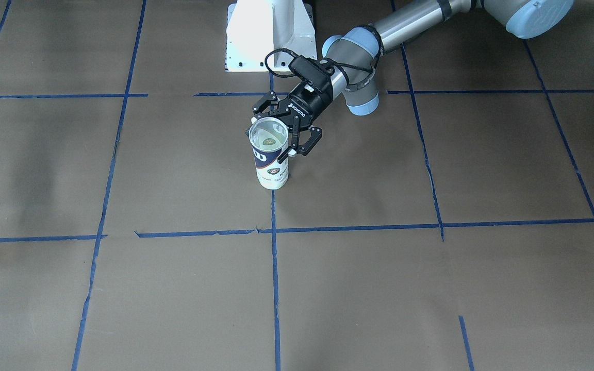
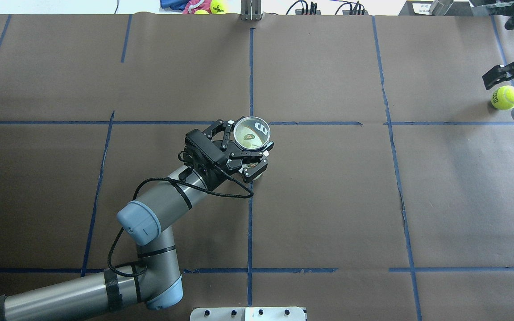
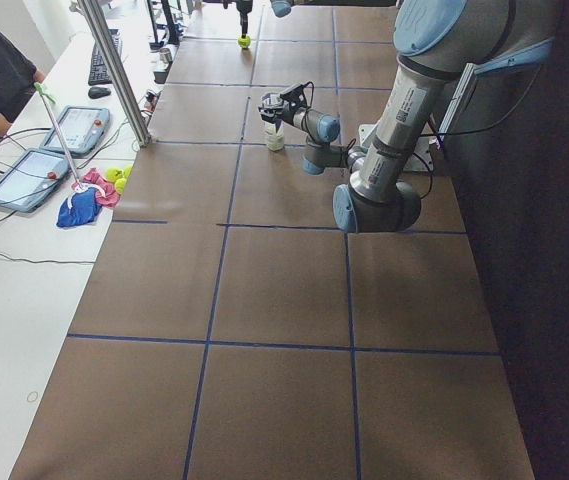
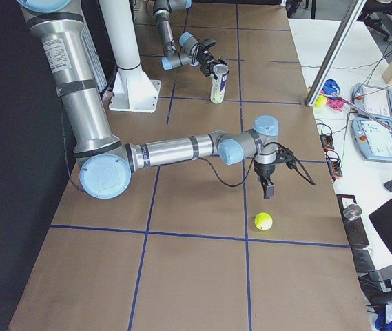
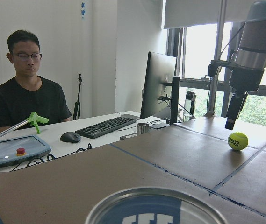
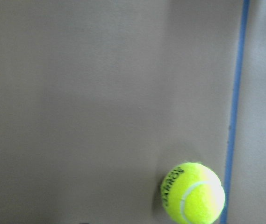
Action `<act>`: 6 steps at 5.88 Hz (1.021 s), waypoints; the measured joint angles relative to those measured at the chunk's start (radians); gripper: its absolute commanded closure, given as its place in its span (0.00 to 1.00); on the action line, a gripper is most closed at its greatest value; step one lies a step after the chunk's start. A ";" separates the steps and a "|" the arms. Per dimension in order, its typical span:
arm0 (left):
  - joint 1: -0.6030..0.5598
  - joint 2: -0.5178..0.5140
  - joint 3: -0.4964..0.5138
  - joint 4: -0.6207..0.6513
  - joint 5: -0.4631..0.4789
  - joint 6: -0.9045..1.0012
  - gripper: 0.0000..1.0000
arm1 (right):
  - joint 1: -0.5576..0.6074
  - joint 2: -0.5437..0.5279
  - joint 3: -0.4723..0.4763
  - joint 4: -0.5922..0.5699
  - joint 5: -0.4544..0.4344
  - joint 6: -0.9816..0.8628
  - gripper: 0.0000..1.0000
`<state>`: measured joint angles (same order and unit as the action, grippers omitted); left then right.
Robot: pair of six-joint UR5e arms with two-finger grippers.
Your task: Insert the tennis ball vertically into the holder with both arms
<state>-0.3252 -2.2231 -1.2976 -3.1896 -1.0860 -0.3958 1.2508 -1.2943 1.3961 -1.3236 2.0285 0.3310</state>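
Two arms working well apart, the ball not yet picked up.
The left gripper (image 2: 249, 139) is open around the upright holder (image 1: 272, 165) near its rim at mid-table, while the right gripper (image 4: 267, 187) is hanging spread and empty just beside the loose tennis ball (image 2: 505, 97). An off-centre pinch could send the ball rolling, and a misaligned drop could catch the rim and tip the holder.

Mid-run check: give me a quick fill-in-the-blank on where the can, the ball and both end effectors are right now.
1. The holder stands ____ on the table, mouth up.
2. The left end effector has a finger on each side of the ____.
3. The right end effector hangs near the tennis ball, which lies ungripped on the ____.
Missing words: upright; holder; table.
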 measured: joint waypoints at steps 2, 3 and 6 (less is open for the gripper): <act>0.000 0.005 0.000 -0.004 0.000 0.000 0.08 | 0.028 0.011 -0.095 0.018 0.002 -0.016 0.11; 0.000 0.006 0.000 -0.007 0.000 0.001 0.08 | 0.016 0.022 -0.157 0.095 0.000 -0.017 0.11; 0.000 0.007 -0.004 -0.009 0.000 0.002 0.08 | -0.028 0.034 -0.283 0.261 -0.008 -0.004 0.11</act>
<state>-0.3252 -2.2159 -1.3014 -3.1983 -1.0860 -0.3943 1.2233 -1.2605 1.1129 -1.0630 2.0206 0.3267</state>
